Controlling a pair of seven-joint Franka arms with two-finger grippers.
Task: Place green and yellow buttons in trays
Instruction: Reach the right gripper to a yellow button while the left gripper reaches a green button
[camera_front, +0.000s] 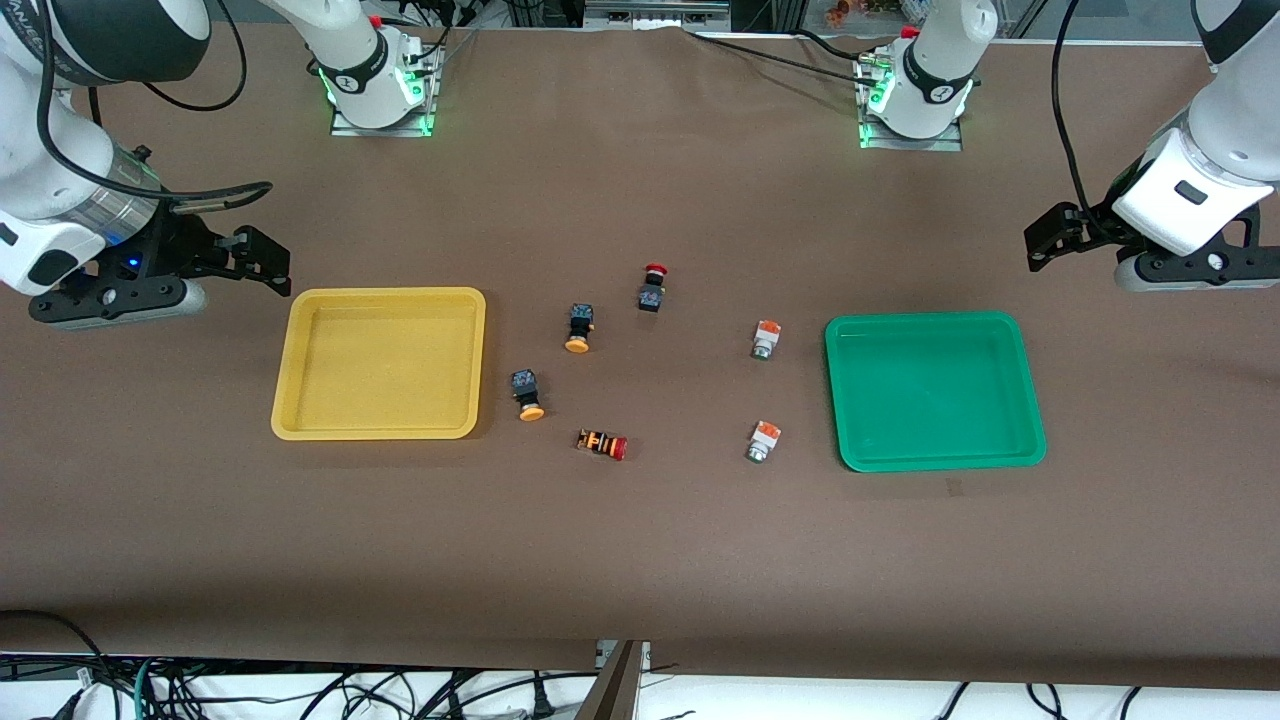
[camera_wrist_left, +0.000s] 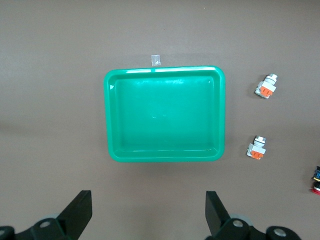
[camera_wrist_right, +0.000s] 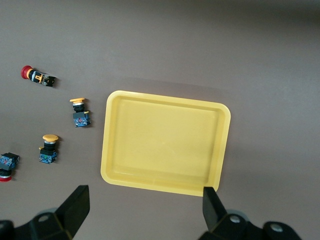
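Observation:
The yellow tray (camera_front: 285, 370) and the green tray (camera_front: 935, 320) lie empty on the brown table. Two yellow-capped buttons (camera_front: 579, 327) (camera_front: 527, 393) lie beside the yellow tray. Two white-bodied green-tipped buttons (camera_front: 765, 339) (camera_front: 764, 441) lie beside the green tray. My right gripper (camera_front: 265, 265) is open and empty, over bare table at the right arm's end of the yellow tray (camera_wrist_right: 165, 142). My left gripper (camera_front: 1045, 245) is open and empty, over bare table at the left arm's end of the green tray (camera_wrist_left: 165, 115). The wrist views show both grippers (camera_wrist_left: 148, 215) (camera_wrist_right: 145, 212) holding nothing.
A black button with a red cap (camera_front: 652, 286) stands between the trays, farther from the front camera than the yellow-capped ones. An orange-striped button with a red cap (camera_front: 602, 443) lies nearer the camera. A small tape piece (camera_wrist_left: 156, 60) sits by the green tray.

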